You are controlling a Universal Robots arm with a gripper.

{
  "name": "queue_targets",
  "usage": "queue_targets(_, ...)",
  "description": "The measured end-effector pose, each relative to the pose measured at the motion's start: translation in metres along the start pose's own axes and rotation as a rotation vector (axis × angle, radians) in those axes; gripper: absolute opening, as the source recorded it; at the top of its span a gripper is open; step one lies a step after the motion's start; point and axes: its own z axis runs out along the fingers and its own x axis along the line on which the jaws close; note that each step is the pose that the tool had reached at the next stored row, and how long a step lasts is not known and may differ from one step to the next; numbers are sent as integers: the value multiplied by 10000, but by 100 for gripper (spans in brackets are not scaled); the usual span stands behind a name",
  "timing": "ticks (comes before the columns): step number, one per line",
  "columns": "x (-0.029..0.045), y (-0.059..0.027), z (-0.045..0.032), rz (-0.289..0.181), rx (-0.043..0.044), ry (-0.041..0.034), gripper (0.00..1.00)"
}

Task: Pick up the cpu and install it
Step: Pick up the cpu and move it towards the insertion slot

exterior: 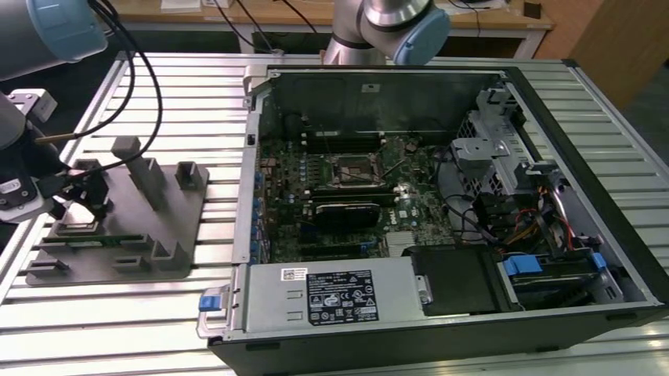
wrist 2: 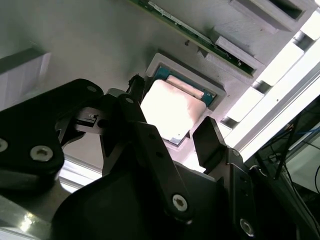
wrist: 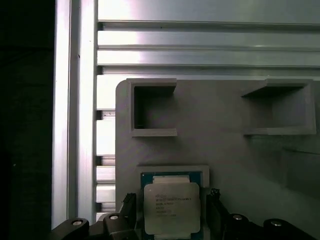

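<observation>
- My pincer (wrist: 171,200) is released, its 2 fingers (wrist: 128,212) straddling the cpu (wrist: 172,207), just beside its edges and not clearly touching.
- The cpu lies flat in a shallow pocket of the grey holder plate (wrist: 210,120), at the exterior view's left, well apart from the open computer case (exterior: 439,196).
- I judge the cpu light, stiff and fragile, with a slick metal lid. The hold belongs on 2 opposite edges, gently.
- The surface (exterior: 136,329) is ribbed aluminium, and black cables (exterior: 146,86) hang over it near the arm.
</observation>
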Motion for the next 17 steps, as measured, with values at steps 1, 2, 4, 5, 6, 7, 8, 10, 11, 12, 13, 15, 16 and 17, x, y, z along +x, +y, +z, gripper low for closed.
queue_targets(1, 1, 1, 5, -25, 0, 2, 66)
queue_targets(2, 1, 2, 8, -58, -1, 5, 66)
queue_targets(4, 1, 4, 13, -136, -3, 11, 66)
queue_targets(5, 0, 6, 16, -182, -6, 12, 66)
queue_targets(6, 0, 8, 19, -225, -7, 14, 66)
queue_targets(7, 0, 11, 21, -259, -8, 14, 66)
queue_targets(8, 1, 15, 24, -271, -9, 15, 66)
queue_targets(10, 0, 23, 26, -274, -9, 16, 66)
queue_targets(11, 0, 25, 27, -274, -10, 15, 66)
queue_targets(12, 0, 25, 26, -275, -9, 17, 66)
queue_targets(13, 0, 26, 29, -274, -8, 18, 66)
queue_targets(15, -1, 26, 31, -273, -10, 20, 66)
queue_targets(16, -1, 26, 30, -273, -9, 21, 66)
queue_targets(17, -1, 26, 28, -273, -8, 22, 66)
